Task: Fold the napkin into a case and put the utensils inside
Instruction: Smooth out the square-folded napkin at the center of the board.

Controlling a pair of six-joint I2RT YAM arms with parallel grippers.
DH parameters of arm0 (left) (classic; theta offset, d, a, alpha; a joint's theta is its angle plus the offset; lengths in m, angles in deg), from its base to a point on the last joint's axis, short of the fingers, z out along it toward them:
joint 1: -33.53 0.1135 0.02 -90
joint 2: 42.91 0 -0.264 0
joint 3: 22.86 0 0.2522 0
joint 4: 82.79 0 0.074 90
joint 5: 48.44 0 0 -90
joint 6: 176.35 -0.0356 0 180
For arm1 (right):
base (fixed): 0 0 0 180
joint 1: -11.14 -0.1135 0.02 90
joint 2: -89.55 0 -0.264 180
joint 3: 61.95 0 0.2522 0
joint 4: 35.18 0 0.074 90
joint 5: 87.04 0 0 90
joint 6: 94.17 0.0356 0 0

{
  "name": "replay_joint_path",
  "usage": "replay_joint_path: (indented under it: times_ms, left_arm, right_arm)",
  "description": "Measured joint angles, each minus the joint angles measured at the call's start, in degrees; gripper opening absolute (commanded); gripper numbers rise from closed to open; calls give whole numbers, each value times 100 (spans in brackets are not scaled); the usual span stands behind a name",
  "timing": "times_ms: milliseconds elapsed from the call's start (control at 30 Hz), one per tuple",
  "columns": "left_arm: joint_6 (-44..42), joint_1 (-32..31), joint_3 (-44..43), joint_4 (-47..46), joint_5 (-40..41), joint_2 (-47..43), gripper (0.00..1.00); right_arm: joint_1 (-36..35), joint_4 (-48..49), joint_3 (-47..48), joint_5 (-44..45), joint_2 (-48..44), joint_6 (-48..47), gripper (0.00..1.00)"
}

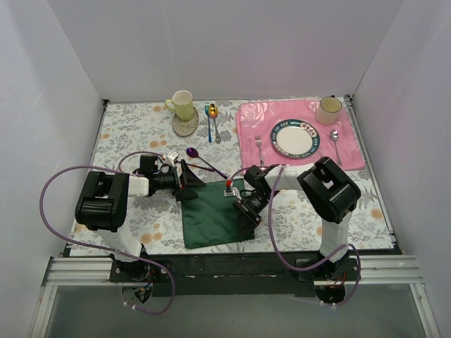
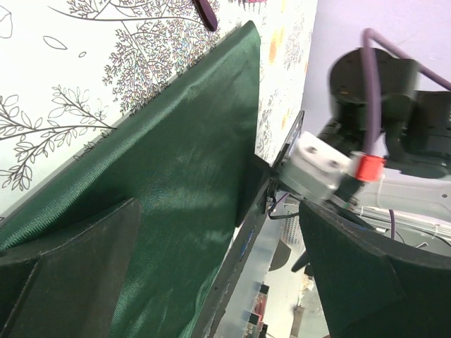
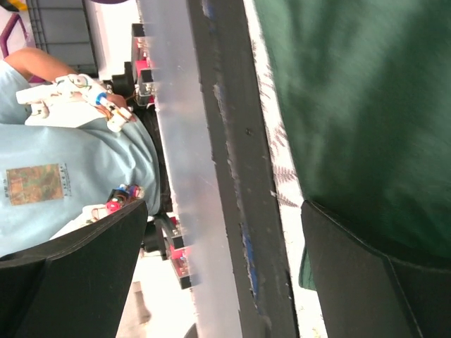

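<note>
Matte black wedge fingers (image 2: 70,282) of left gripper (image 2: 218,211) frame woven green napkin (image 2: 176,162).

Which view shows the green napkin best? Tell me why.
Top external: nearly the whole napkin shows, shape and all. Left wrist shows only one stretch of napkin with a corner; right wrist, just a blurred napkin patch.

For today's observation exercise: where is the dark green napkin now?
In the top view, the napkin lies near-centre on the floral table, between the left gripper and right gripper.
</note>
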Motion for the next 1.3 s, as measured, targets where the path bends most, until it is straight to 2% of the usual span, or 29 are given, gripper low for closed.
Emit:
replay_joint_path:
  times_ms: [567, 733, 900, 1100, 1300]
  left_arm:
    - [-118, 0, 20, -17, -101, -35, 98]
    - [-501, -28, 103, 181, -317, -662, 98]
    - [-844, -90, -284, 505, -358, -1296, 98]
    - [-927, -229, -444, 415, 116, -1099, 98]
    - [-750, -352, -444, 103, 487, -520, 98]
  right_arm:
    - [293, -422, -173, -50, 210, -570, 99]
    - [286, -739, 103, 186, 35, -732, 99]
    - [310, -866, 837, 238, -374, -560, 99]
    - [584, 341, 1449, 610, -393, 588, 99]
    - [870, 1897, 1845, 1038, 221, 2046, 99]
